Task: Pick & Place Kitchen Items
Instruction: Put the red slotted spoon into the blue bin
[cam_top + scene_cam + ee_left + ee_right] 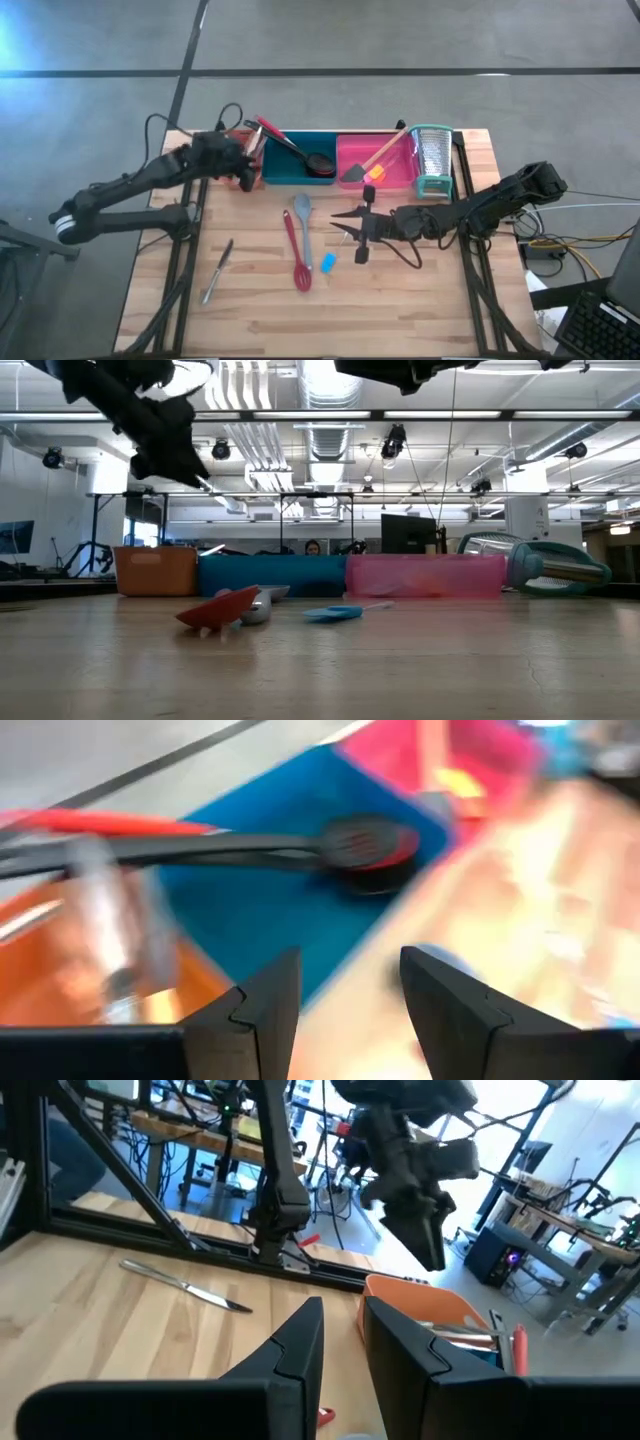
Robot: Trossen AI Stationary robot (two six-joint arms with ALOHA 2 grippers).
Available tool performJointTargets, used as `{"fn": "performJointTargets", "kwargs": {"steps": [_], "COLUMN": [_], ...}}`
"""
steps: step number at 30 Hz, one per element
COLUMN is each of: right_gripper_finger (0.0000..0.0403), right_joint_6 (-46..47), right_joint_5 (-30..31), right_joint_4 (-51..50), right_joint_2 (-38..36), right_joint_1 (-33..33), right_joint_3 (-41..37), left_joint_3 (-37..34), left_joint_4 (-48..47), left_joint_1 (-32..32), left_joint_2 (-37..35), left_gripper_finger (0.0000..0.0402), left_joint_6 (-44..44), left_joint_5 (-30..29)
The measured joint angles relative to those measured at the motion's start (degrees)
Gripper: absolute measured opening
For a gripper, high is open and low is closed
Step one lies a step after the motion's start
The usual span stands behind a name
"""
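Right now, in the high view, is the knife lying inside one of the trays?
No. The knife lies on the bare wooden table, toward its left front, well apart from the orange, teal and pink trays at the back.

Grey floor (400,35) with dark seams, white ceiling ducts (330,390), cluttered workbenches (560,1220) beyond.

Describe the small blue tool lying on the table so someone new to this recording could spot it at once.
Start from the teal tray at the table's back edge and move toward the front, past the grey spoon and red spatula. The small blue tool lies just right of them, by far the shortest and the only bright blue piece.
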Motion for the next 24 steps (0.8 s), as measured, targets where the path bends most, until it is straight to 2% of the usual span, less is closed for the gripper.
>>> {"fn": "performJointTargets", "kwargs": {"steps": [4,7,15,19,24], "right_gripper_finger": [0.0072,0.0075,0.0063,0.0058,0.0057], "right_joint_6": [1.45,1.43,1.63,1.64,1.63], "right_joint_5": [0.0,-0.01,0.0,0.0,0.0], "right_joint_4": [0.09,0.08,0.07,0.05,0.07], "right_joint_2": [0.0,0.0,0.0,0.0,0.0], "right_joint_1": [0.0,-0.02,-0.04,-0.04,-0.04], "right_joint_3": [0.27,0.31,0.34,0.34,0.34], "left_joint_3": [-1.96,-2.33,-2.89,-2.8,-0.78], "left_joint_4": [4.34,7.01,9.09,9.68,8.98], "left_joint_1": [-7.66,-13.79,-28.42,-32.74,-34.26], "left_joint_2": [-1.12,-0.39,5.92,10.47,17.51], "left_gripper_finger": [0.0177,0.0177,0.0177,0.0177,0.0177], "left_joint_6": [0.4,5.09,33.29,42.26,44.05], "left_joint_5": [2.64,3.38,3.48,3.45,3.39]}}
